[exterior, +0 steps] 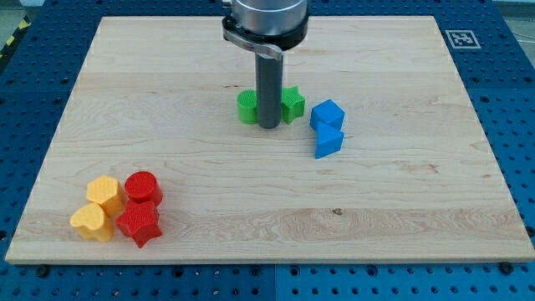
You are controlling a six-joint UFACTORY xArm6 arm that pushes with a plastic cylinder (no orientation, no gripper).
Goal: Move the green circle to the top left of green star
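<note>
No pincer here: my tip (269, 125) stands between the green circle block (247, 108) and green star block (292, 104); circle sits left, not yet upper-left.

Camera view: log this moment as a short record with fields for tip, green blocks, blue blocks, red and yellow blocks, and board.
tip: my tip stands between the two green blocks, partly hiding both
green blocks: green circle to the view's left of the rod, green star to its right, roughly level
blue blocks: blue cube and blue wedge-like block touching, to the view's right of the star
red and yellow blocks: red cylinder, red star, yellow hexagon, yellow heart, clustered at the view's bottom left
board: wooden board
</note>
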